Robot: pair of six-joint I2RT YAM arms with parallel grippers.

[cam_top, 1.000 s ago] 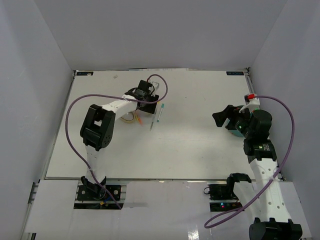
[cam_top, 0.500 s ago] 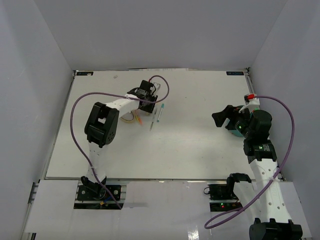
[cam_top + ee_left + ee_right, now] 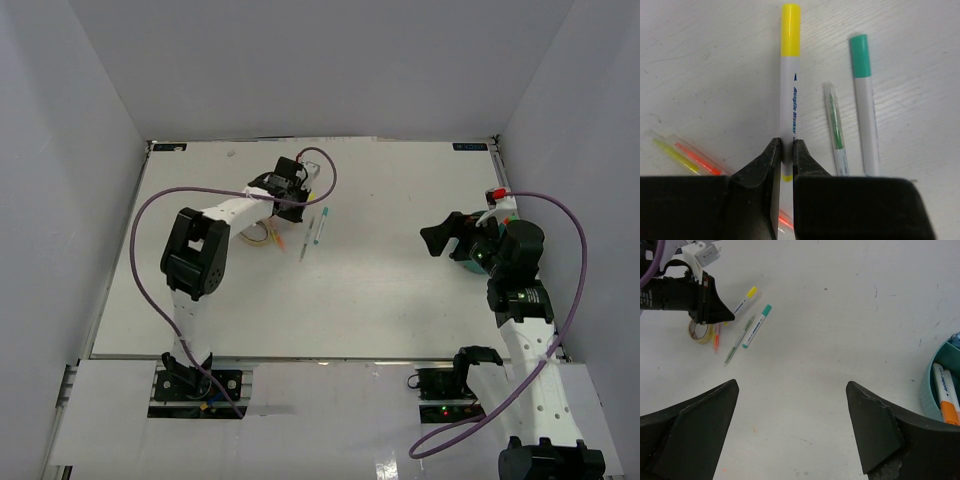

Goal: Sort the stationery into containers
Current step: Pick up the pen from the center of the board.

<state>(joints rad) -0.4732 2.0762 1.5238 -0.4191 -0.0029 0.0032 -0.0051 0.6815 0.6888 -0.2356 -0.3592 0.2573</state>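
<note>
My left gripper (image 3: 786, 148) is shut on the lower barrel of a white marker with a yellow cap (image 3: 790, 95), which is held just off the table. Beside it to the right lie a thin green pen (image 3: 836, 127) and a white marker with a teal cap (image 3: 863, 100). At the lower left lie clear yellow (image 3: 674, 155) and orange (image 3: 697, 159) pens. In the top view the left gripper (image 3: 296, 196) is at the table's back left. My right gripper (image 3: 791, 385) hangs open and empty over bare table. The teal container (image 3: 932, 385) holds markers (image 3: 946, 400) at that view's right edge.
A beige loop (image 3: 700, 332) lies next to the left gripper (image 3: 695, 295). In the top view the right arm covers most of the teal container (image 3: 466, 262) near the right wall. Grey walls enclose the table (image 3: 380, 300) on three sides.
The left jaws have closed onto the yellow-capped marker. The right jaws have spread a little wider, and the right gripper has edged slightly left.
</note>
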